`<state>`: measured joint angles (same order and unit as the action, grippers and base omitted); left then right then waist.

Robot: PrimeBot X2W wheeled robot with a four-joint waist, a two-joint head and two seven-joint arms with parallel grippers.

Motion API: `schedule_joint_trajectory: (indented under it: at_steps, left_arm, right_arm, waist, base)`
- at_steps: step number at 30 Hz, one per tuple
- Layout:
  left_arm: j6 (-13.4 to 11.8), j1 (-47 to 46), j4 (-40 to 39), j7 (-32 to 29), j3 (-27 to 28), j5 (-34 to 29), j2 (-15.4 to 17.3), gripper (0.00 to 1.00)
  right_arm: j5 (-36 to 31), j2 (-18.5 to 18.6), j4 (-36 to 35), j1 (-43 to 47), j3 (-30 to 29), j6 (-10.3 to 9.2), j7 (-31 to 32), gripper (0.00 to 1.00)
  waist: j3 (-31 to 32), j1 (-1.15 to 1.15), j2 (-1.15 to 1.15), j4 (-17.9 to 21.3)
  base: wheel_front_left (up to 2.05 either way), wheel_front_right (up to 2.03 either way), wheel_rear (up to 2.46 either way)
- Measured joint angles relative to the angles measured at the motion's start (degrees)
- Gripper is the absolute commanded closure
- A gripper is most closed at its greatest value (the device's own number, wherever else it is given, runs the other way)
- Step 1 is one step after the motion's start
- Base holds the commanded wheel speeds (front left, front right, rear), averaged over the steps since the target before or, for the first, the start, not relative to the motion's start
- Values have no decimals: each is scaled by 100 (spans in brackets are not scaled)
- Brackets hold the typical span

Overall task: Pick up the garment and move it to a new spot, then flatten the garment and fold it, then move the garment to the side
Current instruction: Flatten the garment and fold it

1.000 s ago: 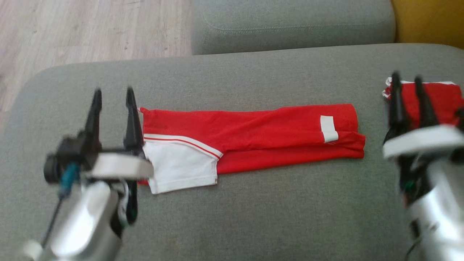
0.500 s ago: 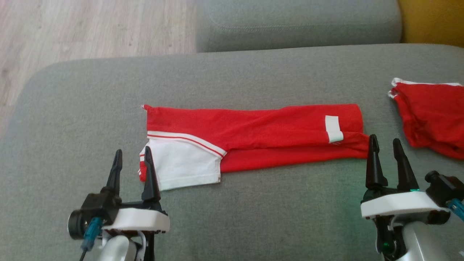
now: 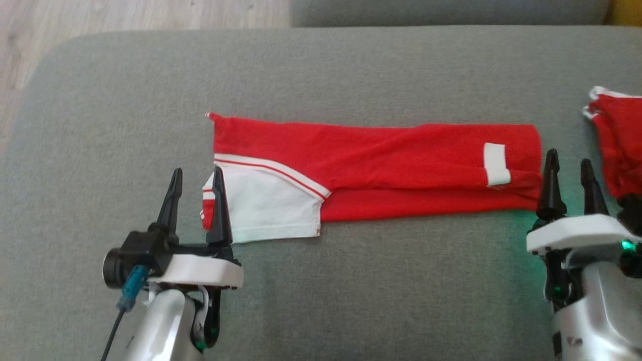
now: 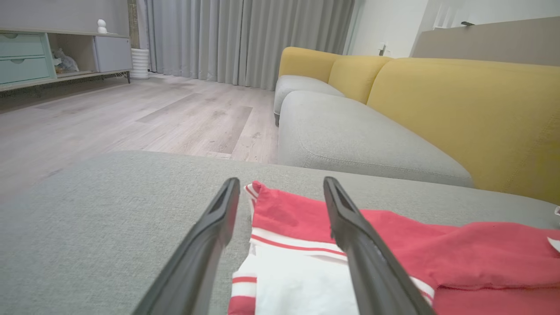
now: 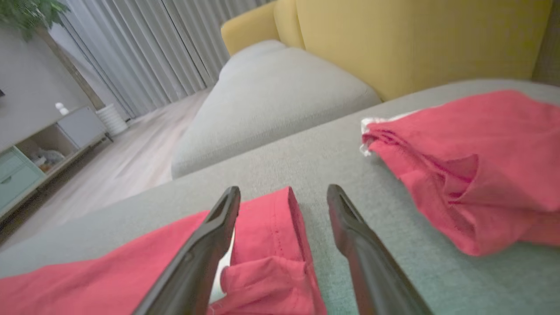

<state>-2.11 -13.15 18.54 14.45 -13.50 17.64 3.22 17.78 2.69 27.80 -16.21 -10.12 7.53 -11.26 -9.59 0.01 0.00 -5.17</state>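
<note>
Folded red-and-white garment lay centred on grey cushion; left hand released, covering its 8 o'clock corner; right hand released at 4 o'clock; second red garment at 3 o'clock, cut off.

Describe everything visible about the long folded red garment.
The red garment is thin fabric folded into a long flat strip across the grey sofa cushion. A white panel with red stripes covers its near-left corner; a small white patch sits near its right end. The open left end effector straddles its left edge, the open right end effector its right end.
</note>
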Motion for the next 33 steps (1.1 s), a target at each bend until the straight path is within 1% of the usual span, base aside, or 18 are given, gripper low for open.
schedule_joint_trajectory:
  at_steps: [5, 9, 12, 13, 15, 18, 21, 25, 27, 28, 30, 33]
  left_arm:
    - [63, -90, 3, 0, 41, -64, -29, 0]
    - [89, -106, 4, 0, 41, -123, -42, 0]
    - [94, -108, 1, 0, 41, -152, -46, 0]
    - [94, -110, -3, 0, 41, -157, -49, 0]
    - [96, -113, -12, 0, 47, -157, -52, 0]
    - [112, -115, -4, 0, 76, -169, -58, 0]
    - [112, -115, 8, 0, 114, -200, -59, 0]
    - [162, -113, 78, 0, 113, -138, -59, 0]
    - [162, -113, 107, 0, 108, -140, -59, 0]
    - [162, -113, 111, 1, 102, -140, -60, 0]
    - [160, -113, 111, 0, 99, -140, -62, 0]
    - [160, -112, 125, 0, 82, -131, -62, 0]
  right_arm:
    - [-212, -1, 810, -397, -299, 0, 479, 0]
    - [-330, 0, 1372, -527, -332, 0, 581, 0]
    - [-323, 14, 1646, -648, -313, 0, 575, 0]
    - [-322, 26, 1739, -708, -298, 0, 575, 2]
    - [-258, 62, 1879, -812, -194, 1, 571, 100]
    - [-263, 58, 2030, -881, -152, 1, 452, 100]
    - [-497, 37, 2089, -883, -288, 1, 346, 100]
    - [-665, 105, 2087, -881, -485, 1, 336, 100]
    - [-756, 249, 2045, -877, -661, 1, 336, 100]
    - [-818, 466, 1954, -876, -893, 1, 337, 100]
    - [-887, 657, 1829, -873, -1096, 1, 348, 100]
    - [-894, 717, 1637, -873, -1223, 1, 385, 100]
  waist:
    - [-174, 0, 0, -168]
    - [-245, 0, 0, -256]
    - [-260, 0, 0, -275]
    - [-260, -1, 0, -272]
    - [-256, -1, 0, -259]
    - [-231, -1, 0, -215]
    - [-175, -1, 0, -157]
    - [-101, -1, 0, -102]
    - [-54, -1, 0, -66]
    - [-17, -1, 0, -34]
    - [21, -1, 0, -11]
    - [113, -1, 0, 8]
  base:
    - [0, 0, 0]
    - [0, 0, 0]
    - [0, 0, 0]
    - [0, 0, 0]
    - [0, 0, 0]
    - [0, 0, 0]
    - [0, 0, 0]
    - [0, 0, 0]
    - [0, 0, 0]
    - [0, 0, 0]
    - [0, 0, 0]
    - [0, 0, 0]
